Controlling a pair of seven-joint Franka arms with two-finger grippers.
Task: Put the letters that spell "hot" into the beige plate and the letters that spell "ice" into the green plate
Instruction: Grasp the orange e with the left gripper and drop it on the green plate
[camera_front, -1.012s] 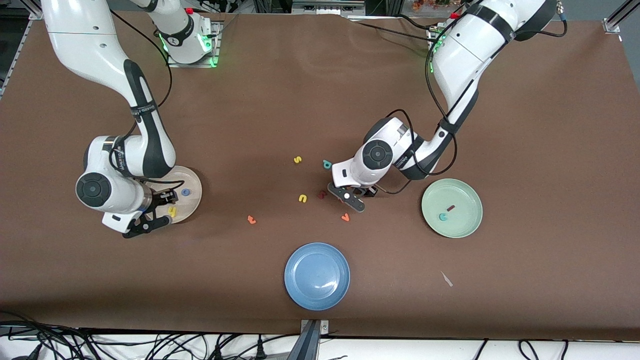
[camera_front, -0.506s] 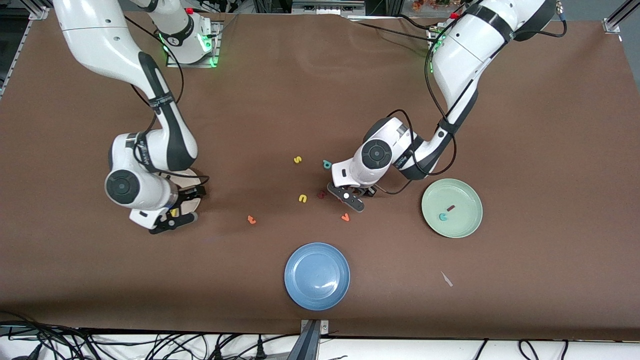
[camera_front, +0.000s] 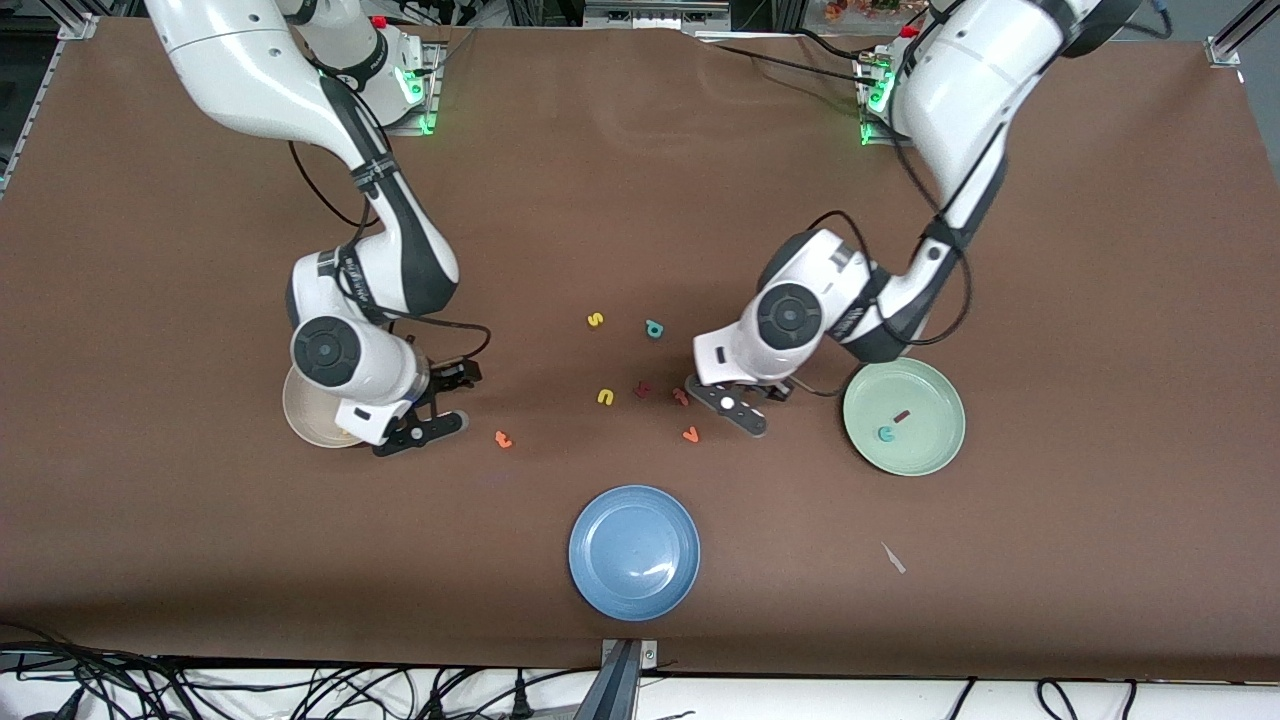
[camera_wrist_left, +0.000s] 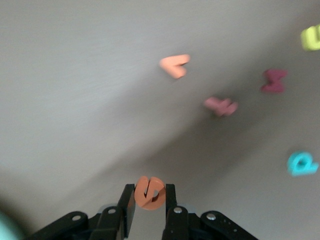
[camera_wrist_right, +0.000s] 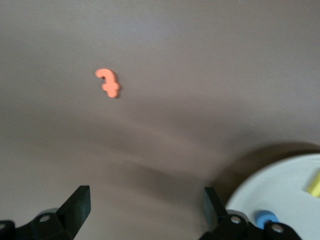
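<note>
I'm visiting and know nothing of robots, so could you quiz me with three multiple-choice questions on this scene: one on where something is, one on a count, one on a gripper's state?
1. Where does the teal c lie?
A. in the blue plate
B. in the green plate
C. on the bare table

2. How many plates are on the table?
A. two
B. three
C. four

3. What is the left gripper doing?
A. standing open and empty
B. shut on the orange e
C. shut on a yellow letter

Answers: 1 B, the c sits beside the dark red i inside the green rim. 2 B, the beige plate, the blue plate and the green one. 3 B, the left wrist view shows the e pinched between the fingers; the right gripper is open, near the orange t.
</note>
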